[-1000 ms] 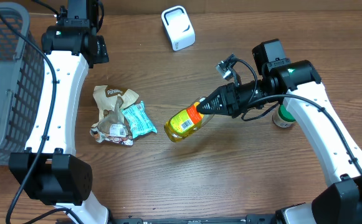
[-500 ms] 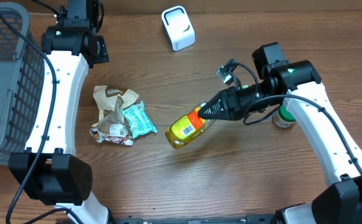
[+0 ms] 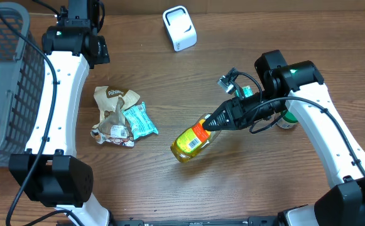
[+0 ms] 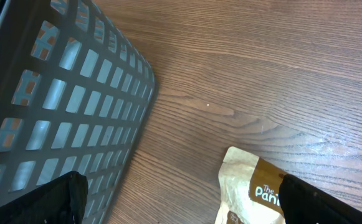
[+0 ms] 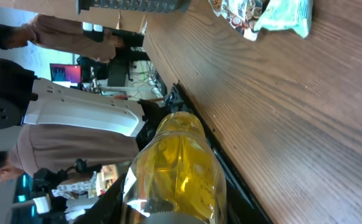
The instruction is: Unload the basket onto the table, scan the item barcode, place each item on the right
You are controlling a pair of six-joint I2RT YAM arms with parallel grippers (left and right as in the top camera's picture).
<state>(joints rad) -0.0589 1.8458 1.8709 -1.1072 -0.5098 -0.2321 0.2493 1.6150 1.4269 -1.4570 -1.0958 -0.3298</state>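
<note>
Right gripper [image 3: 215,121] pinches the bottle [image 3: 191,139] at its neck, jaws part-closed around it. The bottle lies tilted over mid-table [image 3: 169,188], base pointing away from the arm and seemingly clear of the wood. Left gripper [image 4: 184,198] is spread wide, empty, hovering by the basket [image 3: 0,94] at the far left corner. Step in hand, as I judge it: carrying the bottle toward presentation, scan not yet done. A white rounded box [image 3: 179,28], likely the scanner, sits well apart at the far edge. The next move calls for bringing the bottle to its face and rolling the label round until the barcode looks at it. The code itself is too small to make out. Bottle: clear smooth plastic, rounded, yellow liquid, glossy yellow-and-red label round the middle. Packets [image 3: 116,116]: crinkled film and brown paper, lying flat. Basket: grey rigid lattice. Table: matte wood grain.
</note>
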